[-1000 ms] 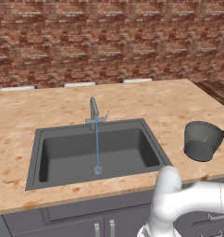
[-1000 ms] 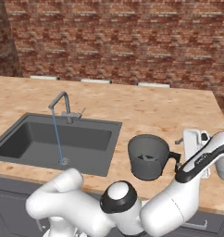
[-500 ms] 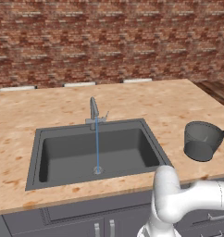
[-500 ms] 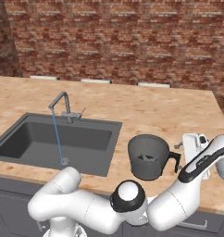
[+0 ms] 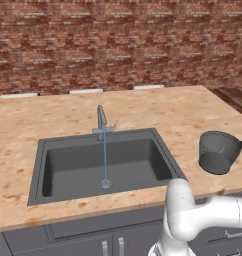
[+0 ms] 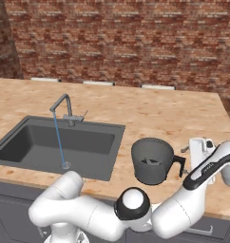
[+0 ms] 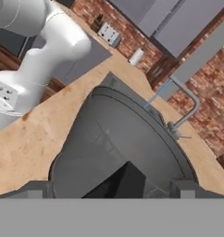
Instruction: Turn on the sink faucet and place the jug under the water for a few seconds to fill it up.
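- The sink faucet (image 5: 101, 121) is already running: the water (image 5: 105, 160) is falling in a thin blue line straight onto the drain of the sink (image 5: 158, 145), so the step in hand is, by my reading, picking up the jug (image 6: 153, 161).
- The jug is standing upright on the desk (image 5: 53, 120), to the right of the sink and well apart from the stream, with its black handle (image 6: 178, 166) pointing away from the basin, toward the hand.
- The pincer (image 7: 112, 190) is sitting right at the handle side with its jaws standing wide apart; in the hand view one dark tip is showing on each side of the handle, and nothing is being gripped yet.
- The next move is probably calling for the jaws to be closing on the handle, then a lift and a carry leftward until the rim is sitting under the stream, keeping the jug level.
- Compared with a second ago, the white hand (image 6: 202, 154) in the right base view is sitting closer to the handle, while the jug, the faucet and the stream are staying where they were and the jaws are staying equally wide.
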### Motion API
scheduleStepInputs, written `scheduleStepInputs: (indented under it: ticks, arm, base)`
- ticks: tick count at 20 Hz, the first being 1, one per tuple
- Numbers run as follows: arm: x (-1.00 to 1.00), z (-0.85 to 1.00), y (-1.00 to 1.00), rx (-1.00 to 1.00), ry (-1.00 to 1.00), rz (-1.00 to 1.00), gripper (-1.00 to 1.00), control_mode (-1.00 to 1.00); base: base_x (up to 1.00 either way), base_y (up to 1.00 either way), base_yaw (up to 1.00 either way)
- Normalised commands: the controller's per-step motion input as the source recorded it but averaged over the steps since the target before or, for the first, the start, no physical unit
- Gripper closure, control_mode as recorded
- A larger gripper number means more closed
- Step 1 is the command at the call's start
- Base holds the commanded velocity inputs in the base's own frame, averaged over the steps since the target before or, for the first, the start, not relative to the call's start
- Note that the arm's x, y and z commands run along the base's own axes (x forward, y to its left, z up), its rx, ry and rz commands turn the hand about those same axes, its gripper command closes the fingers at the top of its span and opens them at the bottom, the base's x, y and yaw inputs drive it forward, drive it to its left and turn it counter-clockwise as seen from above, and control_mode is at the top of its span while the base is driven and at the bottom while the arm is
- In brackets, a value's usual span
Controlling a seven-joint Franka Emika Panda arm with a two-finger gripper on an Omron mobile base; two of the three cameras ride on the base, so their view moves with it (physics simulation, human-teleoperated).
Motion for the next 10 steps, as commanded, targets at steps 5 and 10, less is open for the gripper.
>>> scheduleStepInputs:
  ticks: [5,10]
  arm:
    - [0.12,0.1,0.0,0.0,0.0,-0.31,-1.0,-1.0]
    - [0.4,-0.12,0.0,0.0,0.0,-0.34,-1.0,-1.0]
  base:
    - [0.0,0.0,0.0]
    - [0.0,0.0,0.0]
